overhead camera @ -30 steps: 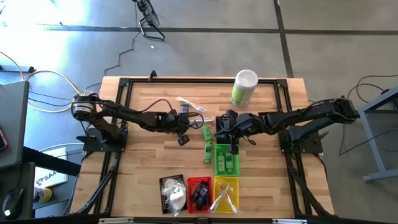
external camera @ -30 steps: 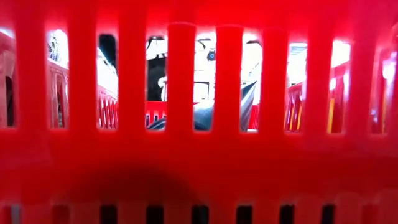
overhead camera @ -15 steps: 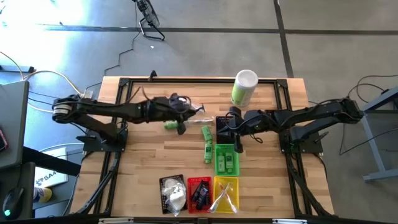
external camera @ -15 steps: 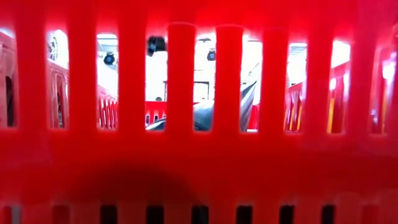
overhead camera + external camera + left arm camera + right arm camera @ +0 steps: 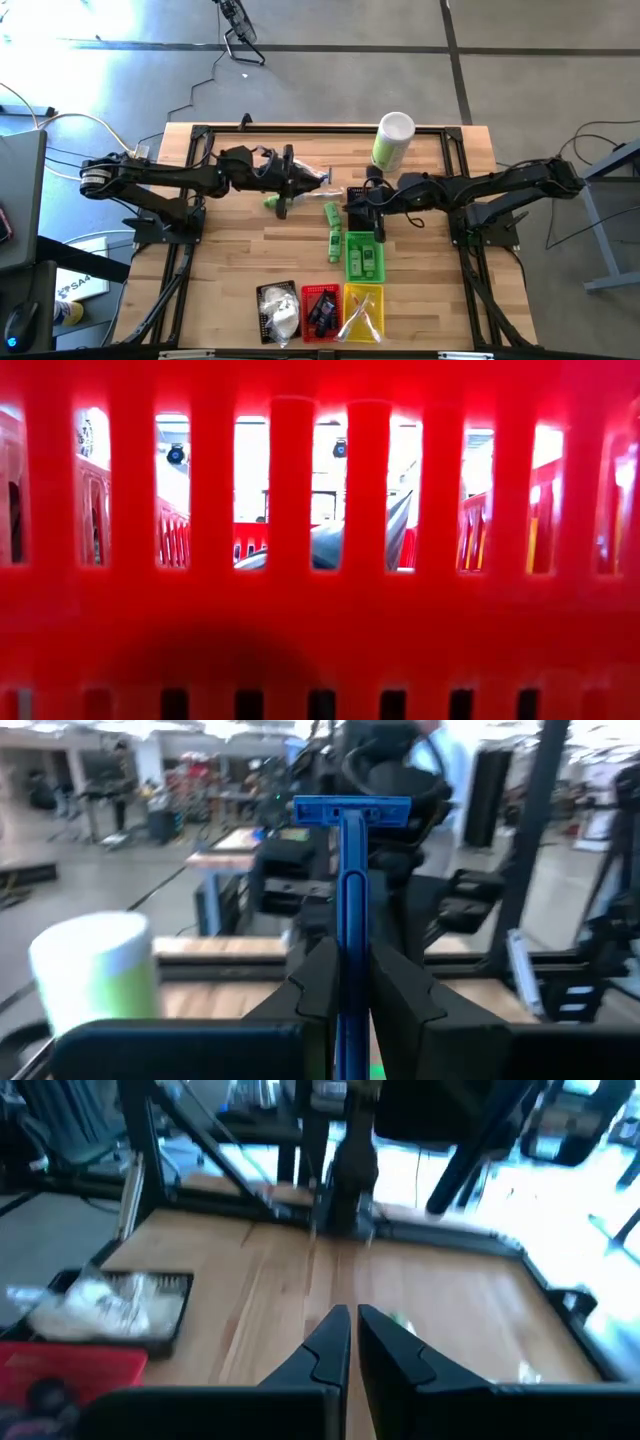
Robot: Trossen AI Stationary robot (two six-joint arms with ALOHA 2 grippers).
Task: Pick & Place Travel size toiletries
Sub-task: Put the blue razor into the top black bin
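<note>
In the high view, the canister (image 5: 392,140) stands at the upper right of the counter (image 5: 240,250). Three baskets (image 5: 321,312) lie in a row at the lower centre, and a fourth basket (image 5: 364,256) lies just above the rightmost one. Two bottles (image 5: 333,231) lie left of this fourth basket, in the centre.

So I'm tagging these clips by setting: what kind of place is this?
Probably a robotics lab or workshop in a large open hall: a wooden table in a black frame on a bare concrete floor, with workbenches and equipment racks behind.
</note>
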